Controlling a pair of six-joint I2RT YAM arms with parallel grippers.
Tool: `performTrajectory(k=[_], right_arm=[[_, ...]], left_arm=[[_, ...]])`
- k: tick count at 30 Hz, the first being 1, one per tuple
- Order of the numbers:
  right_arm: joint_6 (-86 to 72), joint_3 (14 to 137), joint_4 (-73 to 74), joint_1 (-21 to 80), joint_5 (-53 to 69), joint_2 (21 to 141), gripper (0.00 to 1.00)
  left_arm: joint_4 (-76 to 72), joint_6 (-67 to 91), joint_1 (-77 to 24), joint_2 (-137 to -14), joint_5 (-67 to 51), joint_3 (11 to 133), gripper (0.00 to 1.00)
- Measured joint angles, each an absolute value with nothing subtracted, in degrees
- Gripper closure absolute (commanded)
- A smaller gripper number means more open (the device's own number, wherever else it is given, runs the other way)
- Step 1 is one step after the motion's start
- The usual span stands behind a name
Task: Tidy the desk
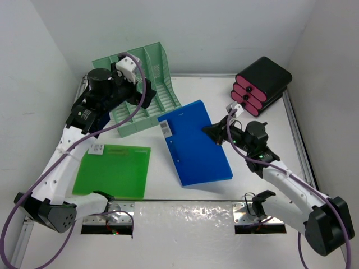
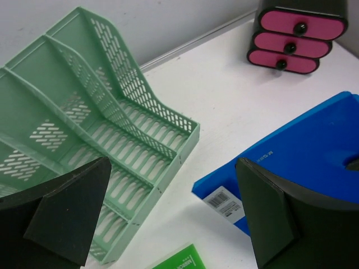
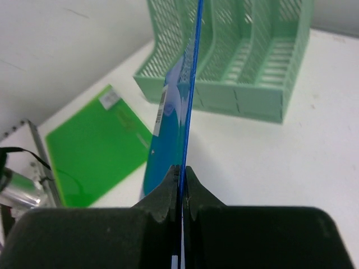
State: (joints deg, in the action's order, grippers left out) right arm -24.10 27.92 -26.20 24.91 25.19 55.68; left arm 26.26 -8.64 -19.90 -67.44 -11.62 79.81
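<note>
The large flat white tabletop [image 1: 202,92] with thin metal rails fills the whole work area in front of both arms and carries all the items. At its far left stands a mint-green slotted plastic file rack [image 1: 162,84], and in the far right corner is a black box with three pink drawers [image 1: 261,84]. A flat bright green plastic folder [image 1: 115,168] lies near the left arm base, with a white label at its far left corner. A blue plastic folder [image 1: 196,151] is in the middle, between the green folder and the right arm. The right gripper [image 3: 180,174] has its fingers [image 3: 162,202] pressed together on the right edge of the blue folder, so this folder appears edge-on in the right wrist view. I cannot tell how far it is lifted from the tabletop. The left gripper [image 2: 174,185] hovers above the near side of the rack, and its fingers [image 2: 73,213] are spread wide with nothing between them.
</note>
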Motion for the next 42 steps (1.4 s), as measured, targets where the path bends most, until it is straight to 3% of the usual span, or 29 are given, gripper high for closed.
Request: performTrajectory(k=[6,14,25,42], right_arm=[[-20.75,28.60,-17.76,25.02,21.50,54.22,1.00],[-16.69,39.05,-9.39,26.44,18.13,54.72,1.00],[-13.85,48.90,-5.39,27.55,12.88,58.24,1.00],[-11.92,72.95,-10.61,27.97,6.74,76.16,1.00]], left_arm=[[26.96,-10.39,-19.90,-67.35,-7.97,79.83,0.08],[28.82,-13.17,-19.14,-67.16,-0.23,80.27,0.08],[29.98,-13.69,-11.51,-67.05,-0.89,79.83,0.08],[29.43,-15.11,-5.91,-67.02,-1.48,74.70,0.07]])
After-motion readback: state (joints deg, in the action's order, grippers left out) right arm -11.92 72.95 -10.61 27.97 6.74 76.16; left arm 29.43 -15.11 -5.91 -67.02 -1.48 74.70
